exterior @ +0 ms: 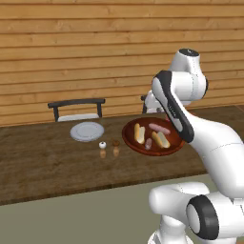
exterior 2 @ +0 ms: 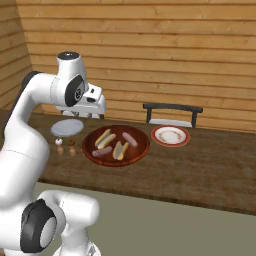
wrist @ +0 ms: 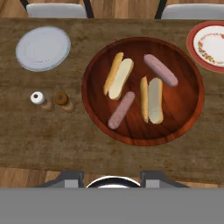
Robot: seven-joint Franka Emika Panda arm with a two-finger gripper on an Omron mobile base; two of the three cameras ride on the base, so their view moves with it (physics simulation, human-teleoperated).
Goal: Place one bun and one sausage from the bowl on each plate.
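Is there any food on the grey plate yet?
No, the grey plate is bare, and both buns and both sausages lie in the bowl.

Dark wood counter (wrist: 52, 140). White-capped shaker (wrist: 38, 98) and brown-capped shaker (wrist: 62, 99) side by side, upright. Two dark-framed chairs (exterior: 78, 108) (exterior 2: 172, 114) behind, against a wood-plank wall (exterior: 95, 47).

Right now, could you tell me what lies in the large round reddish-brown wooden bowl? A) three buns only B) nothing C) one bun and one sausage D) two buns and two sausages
D: the hand view shows two split buns and two pinkish sausages lying in the large reddish-brown wooden bowl.
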